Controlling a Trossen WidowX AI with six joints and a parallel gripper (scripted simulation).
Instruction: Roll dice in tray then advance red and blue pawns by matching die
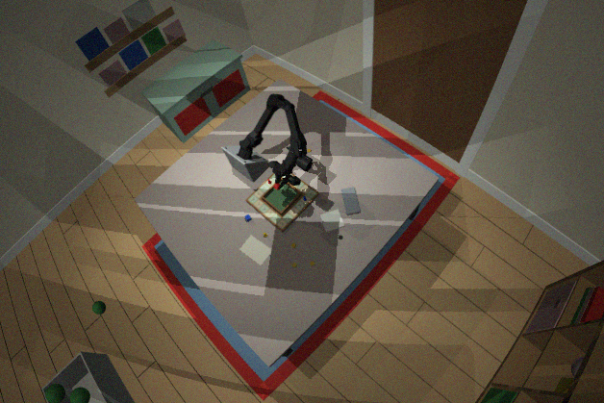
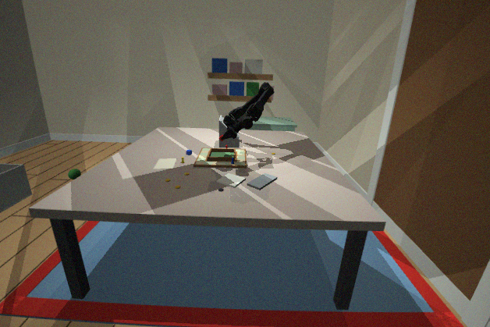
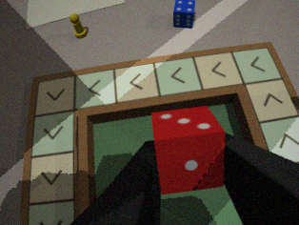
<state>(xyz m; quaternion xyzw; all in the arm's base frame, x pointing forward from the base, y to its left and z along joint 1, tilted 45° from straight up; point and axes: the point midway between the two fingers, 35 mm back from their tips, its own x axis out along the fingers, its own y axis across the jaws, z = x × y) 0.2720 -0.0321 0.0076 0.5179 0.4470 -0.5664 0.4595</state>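
The black fingers [image 1: 283, 184] [image 2: 224, 138] of the arm are clamped on a red cubic die with white pips [image 1: 276, 187] [image 2: 221, 137] [image 3: 190, 152]. The wrist view shows three pips on its upper face and a single pip on the face toward the camera. The die is held raised above the board, with the green-floored, wood-rimmed square tray [image 1: 280, 198] [image 2: 221, 154] [image 3: 124, 138] behind it in the wrist view.

The tray sits in the middle of a square game board [image 1: 282, 225] [image 2: 220, 164] [image 3: 178, 74], whose border is a track of cream and pale green squares marked with arrows. A blue cubic die with pale pips [image 1: 247, 217] [image 2: 189, 152] [image 3: 184, 13] lies on the grey bench [image 1: 195, 213] [image 2: 205, 210] [image 3: 109, 48], outside the board and apart from it. A small red pawn [image 1: 268, 181] [image 2: 226, 147] is at the board's side nearer the arm's base, and a small blue pawn [image 1: 305, 198] [image 2: 232, 160] stands on the track.

A yellow pawn [image 1: 264, 235] [image 2: 182, 160] [image 3: 78, 26] stands on the bench, near a flat, pale square sheet [image 1: 256, 249] [image 2: 165, 163] [image 3: 71, 9]. On another side of the board, a flat grey rectangular object [image 1: 350, 200] [image 2: 262, 181] lies beside a second pale sheet [image 1: 332, 220] [image 2: 231, 179], with a small dark disc [image 1: 340, 237] [image 2: 221, 190] near that sheet.
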